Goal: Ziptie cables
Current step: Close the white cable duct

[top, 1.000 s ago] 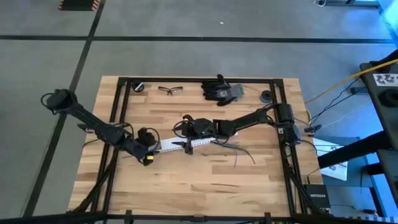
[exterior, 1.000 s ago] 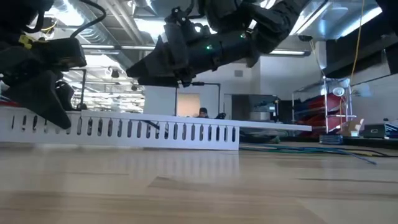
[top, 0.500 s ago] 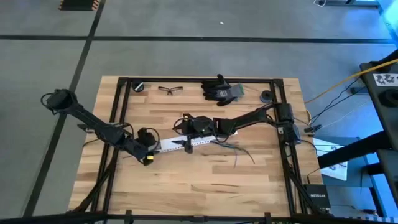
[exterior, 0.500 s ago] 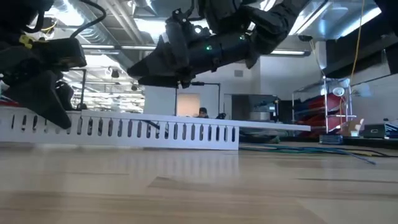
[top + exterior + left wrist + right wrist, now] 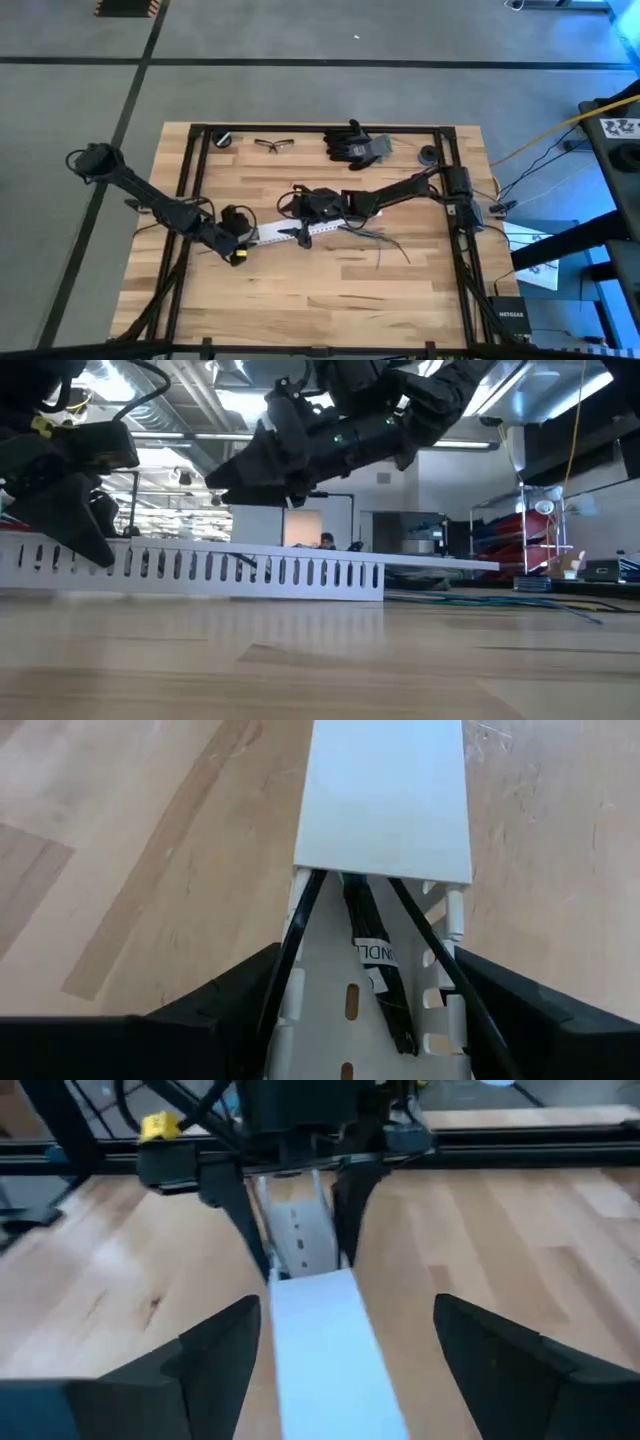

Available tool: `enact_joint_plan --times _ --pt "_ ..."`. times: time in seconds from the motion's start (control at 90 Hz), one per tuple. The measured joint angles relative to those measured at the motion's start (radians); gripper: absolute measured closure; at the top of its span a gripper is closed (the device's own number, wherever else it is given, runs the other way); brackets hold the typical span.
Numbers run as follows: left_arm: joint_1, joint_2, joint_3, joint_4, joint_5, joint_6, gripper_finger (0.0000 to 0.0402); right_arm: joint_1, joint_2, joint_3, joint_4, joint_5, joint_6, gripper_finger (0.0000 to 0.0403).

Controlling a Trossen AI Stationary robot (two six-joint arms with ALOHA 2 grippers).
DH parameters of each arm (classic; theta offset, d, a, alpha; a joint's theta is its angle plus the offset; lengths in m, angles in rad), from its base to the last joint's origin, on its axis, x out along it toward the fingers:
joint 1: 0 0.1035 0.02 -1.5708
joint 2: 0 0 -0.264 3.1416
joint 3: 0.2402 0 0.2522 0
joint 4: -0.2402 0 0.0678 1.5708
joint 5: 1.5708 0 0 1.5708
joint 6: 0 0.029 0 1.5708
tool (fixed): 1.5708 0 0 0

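A long white slotted channel lies slantwise on the table's middle. A flat white cover sits on its farther part. Dark cables run inside the channel, and their loose ends fan out on the wood past its right end. My left gripper is at the channel's left end, shut on it. My right gripper hovers open above the covered part, its fingers spread wide to either side of the cover without touching it. My left gripper holds the white channel at its open left end, one finger on each slotted side wall. The fingers come slanting down from the table's left and lie along the channel. The channel rests flat on the table with the cables between the walls.
Safety glasses and a black glove lie near the far edge. Black frame rails run along both sides of the table. Bare wood stretches toward the near edge.
My right gripper has crept a little along the channel toward my left gripper, staying open and above the cover. The channel and the cables have stayed where they were.
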Motion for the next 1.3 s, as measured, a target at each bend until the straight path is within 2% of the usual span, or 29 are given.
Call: enact_joint_plan --times 1.3 --pt "-0.001 0.0 0.0 0.003 0.0 -0.008 0.0164 0.0 0.0 0.005 -0.023 0.009 -0.027 0.0118"
